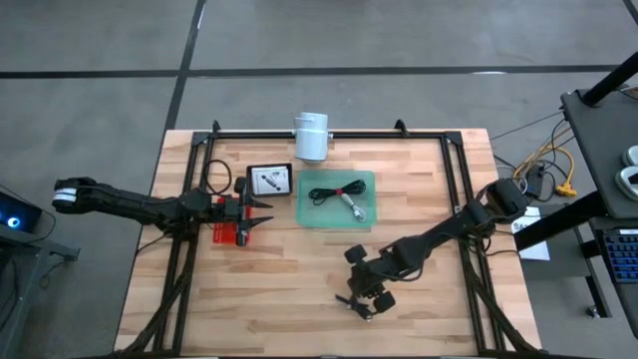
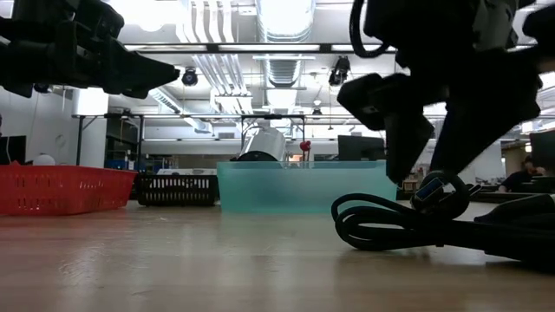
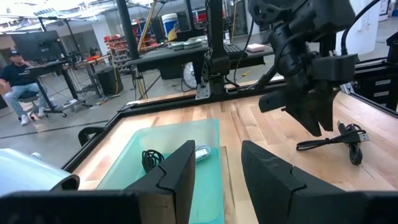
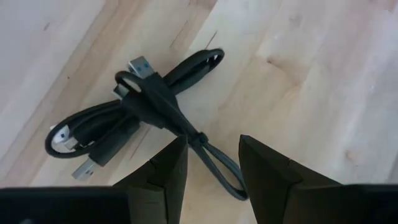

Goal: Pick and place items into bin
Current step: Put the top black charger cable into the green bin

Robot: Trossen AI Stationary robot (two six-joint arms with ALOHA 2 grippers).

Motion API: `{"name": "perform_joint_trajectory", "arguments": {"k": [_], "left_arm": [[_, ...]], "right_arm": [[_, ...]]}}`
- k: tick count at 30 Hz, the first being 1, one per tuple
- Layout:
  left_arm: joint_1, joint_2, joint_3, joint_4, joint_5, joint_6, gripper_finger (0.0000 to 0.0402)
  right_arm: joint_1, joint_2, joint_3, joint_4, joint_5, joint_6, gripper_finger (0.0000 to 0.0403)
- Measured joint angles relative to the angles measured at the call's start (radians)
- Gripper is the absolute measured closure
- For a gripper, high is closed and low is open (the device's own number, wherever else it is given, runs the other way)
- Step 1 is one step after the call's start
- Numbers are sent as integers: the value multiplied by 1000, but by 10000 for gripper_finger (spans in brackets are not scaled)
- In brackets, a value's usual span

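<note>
Bright, even light falls from ceiling strips [image 2: 286, 17] overhead; in the low view they flare white and turn both arms to near silhouettes; the wooden table [image 2: 173, 260] close to that lens is soft and out of focus, with a pale sheen; from above, shadows are faint and short; the coiled black cable [image 4: 143, 118] throws only a thin soft shadow; the room behind is hazy.

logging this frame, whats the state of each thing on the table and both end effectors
Translucent green plastic bin: flat on table, holds one black cable and a white-grey connector piece.
Bundled black USB cable: loose on the wood, ungrasped.
White printed card: flat, outside bin.
Right end effector: open, above the bundled cable.
Left end effector: open, empty, beside bin.
</note>
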Motion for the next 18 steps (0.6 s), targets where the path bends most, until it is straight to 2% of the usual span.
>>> {"name": "perform_joint_trajectory", "arguments": {"k": [18], "left_arm": [[0, 0, 0, 0, 0, 0, 286]], "right_arm": [[2, 0, -124, 175, -21, -11, 293]]}}
